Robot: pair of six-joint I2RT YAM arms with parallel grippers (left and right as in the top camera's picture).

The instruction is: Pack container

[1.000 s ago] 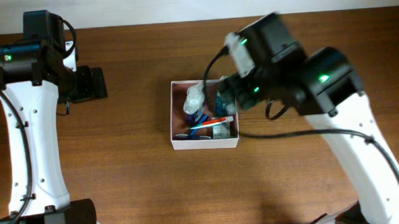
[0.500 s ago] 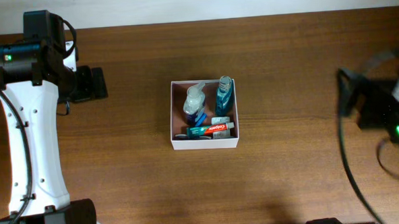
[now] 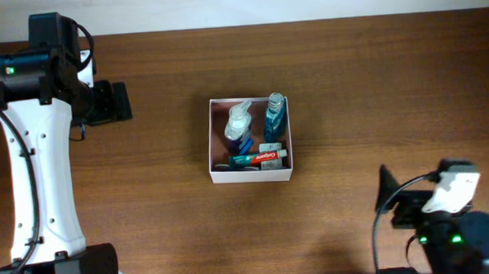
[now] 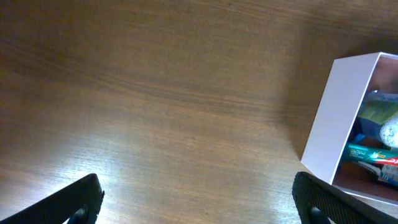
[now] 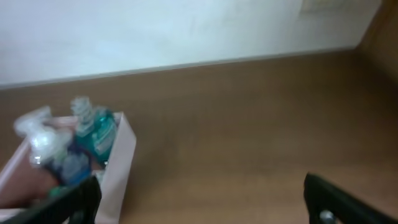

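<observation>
The container (image 3: pixel 252 175) is a square white-walled box in the middle of the table. It holds a clear bottle with a white cap (image 3: pixel 239 121), a teal bottle (image 3: pixel 274 117) and a toothpaste tube (image 3: pixel 259 159) lying along its near wall. My left gripper (image 3: pixel 119 101) is open and empty, well to the left of the container; its wrist view (image 4: pixel 199 202) shows the container's wall (image 4: pixel 339 124) at the right. My right gripper (image 3: pixel 389 198) is open and empty at the bottom right, away from the container; its wrist view (image 5: pixel 205 202) shows the container (image 5: pixel 118 162) at the lower left, blurred.
The brown wooden table (image 3: pixel 374 82) ends at a white wall along the far edge (image 5: pixel 186 31). My left arm (image 3: pixel 31 179) stands along the left side. My right arm's base (image 3: pixel 460 235) is at the bottom right corner.
My right arm has drawn back from over the container to the bottom right corner. The toothpaste tube now lies flat in the container. The left arm has not moved.
</observation>
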